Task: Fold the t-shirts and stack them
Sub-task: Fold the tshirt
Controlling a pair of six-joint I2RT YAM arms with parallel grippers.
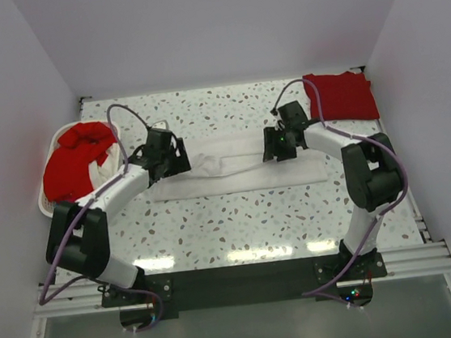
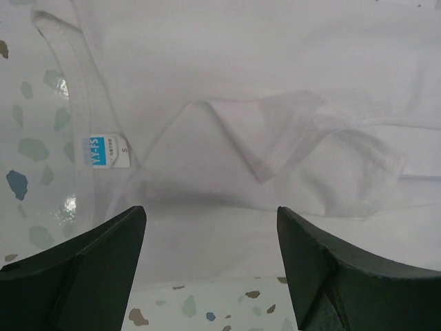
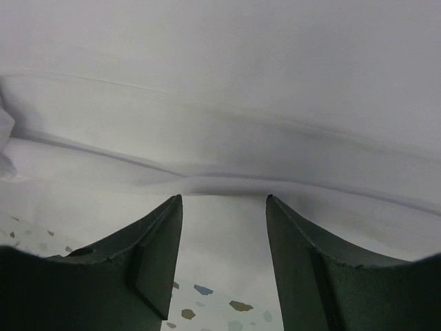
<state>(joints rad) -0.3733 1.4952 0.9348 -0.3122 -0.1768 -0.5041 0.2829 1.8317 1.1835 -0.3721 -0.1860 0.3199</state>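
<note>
A white t-shirt (image 1: 238,174) lies as a long folded band across the middle of the table. My left gripper (image 1: 178,156) is open and empty, low over the shirt's left end. In the left wrist view the gripper (image 2: 210,209) stands over the cloth (image 2: 275,69), beside the collar and its blue neck label (image 2: 96,149). My right gripper (image 1: 269,144) is open and empty over the shirt's right part. In the right wrist view the gripper (image 3: 223,197) points at a raised fold of the cloth (image 3: 241,83). A folded red t-shirt (image 1: 341,95) lies at the back right. Crumpled red t-shirts (image 1: 76,160) fill the basket.
The white oval basket (image 1: 45,206) stands at the left edge of the speckled table (image 1: 240,224). White walls close in the table at the back and on both sides. The arm bases are on the black rail at the near edge.
</note>
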